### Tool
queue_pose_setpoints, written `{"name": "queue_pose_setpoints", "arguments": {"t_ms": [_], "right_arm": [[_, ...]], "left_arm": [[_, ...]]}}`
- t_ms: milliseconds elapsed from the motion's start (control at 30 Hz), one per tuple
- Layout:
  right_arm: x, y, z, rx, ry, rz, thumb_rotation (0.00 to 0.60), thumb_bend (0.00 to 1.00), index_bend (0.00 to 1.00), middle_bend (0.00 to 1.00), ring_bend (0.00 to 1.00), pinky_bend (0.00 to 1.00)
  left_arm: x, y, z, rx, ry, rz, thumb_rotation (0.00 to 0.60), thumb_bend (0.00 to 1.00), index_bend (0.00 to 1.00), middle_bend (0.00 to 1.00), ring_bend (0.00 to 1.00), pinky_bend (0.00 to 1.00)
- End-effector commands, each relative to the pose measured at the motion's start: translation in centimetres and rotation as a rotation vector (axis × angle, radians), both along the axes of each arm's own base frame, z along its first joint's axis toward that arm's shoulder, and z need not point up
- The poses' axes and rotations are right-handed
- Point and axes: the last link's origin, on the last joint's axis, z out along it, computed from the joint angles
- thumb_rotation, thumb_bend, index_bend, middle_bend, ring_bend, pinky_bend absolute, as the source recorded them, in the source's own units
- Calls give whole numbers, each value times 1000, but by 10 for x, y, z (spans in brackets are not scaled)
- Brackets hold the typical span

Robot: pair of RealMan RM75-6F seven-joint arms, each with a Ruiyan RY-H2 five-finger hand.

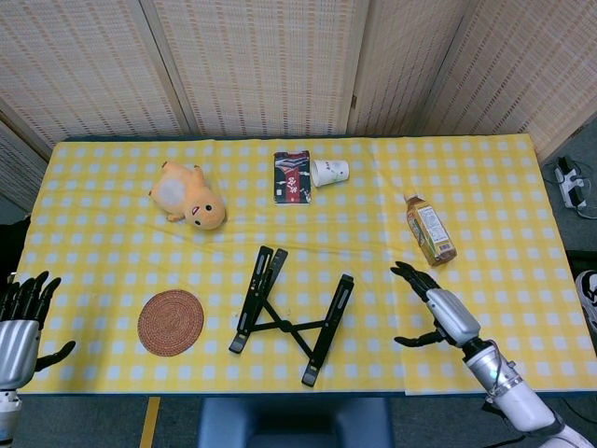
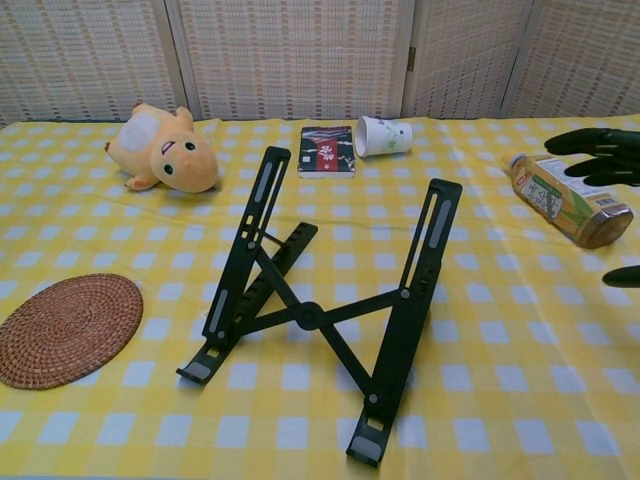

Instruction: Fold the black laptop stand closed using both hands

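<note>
The black laptop stand (image 1: 291, 313) (image 2: 322, 300) stands unfolded near the table's front edge, its two side rails spread apart and joined by crossed struts. My right hand (image 1: 437, 306) (image 2: 600, 160) hovers open to the right of the stand, fingers spread, a clear gap between it and the right rail. My left hand (image 1: 20, 322) hangs open off the table's front left corner, far from the stand, and is absent from the chest view.
A woven round coaster (image 1: 171, 322) lies left of the stand. A tea bottle (image 1: 430, 231) lies right of it, close behind my right hand. At the back sit a plush toy (image 1: 189, 196), a small book (image 1: 292, 176) and a tipped paper cup (image 1: 330, 173).
</note>
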Motion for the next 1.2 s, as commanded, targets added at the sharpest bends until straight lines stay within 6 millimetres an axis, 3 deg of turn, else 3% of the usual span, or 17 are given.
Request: {"name": "queue_pose_setpoints", "arguments": {"t_ms": [33,300,467,933,1200], "right_arm": [[26,-13,-19,65,-85,-3,600,150,0,7,61,0],[49,-32,-45,117,-164,-25,600,151,0,7,72,0],[68,-62,-71,140,-196,-49,600,150,0,7,71,0],[106,-110,-105,114,-160,-30,600,150,0,14,73,0],[141,-122,-123,156,-205,-3,600,150,0,16,79,0]], "left_arm": [[0,-1,0,1,-4,-2,600,173,98,48,2,0],[-1,-3,1,-1,-11,-1,600,173,102,48,2,0],[-1,-3,1,-6,-19,-2,600,173,104,48,2,0],[-2,0,2,-9,-22,-1,600,173,108,48,3,0],[8,29,2,-69,-97,-62,600,176,155,60,40,43]]}}
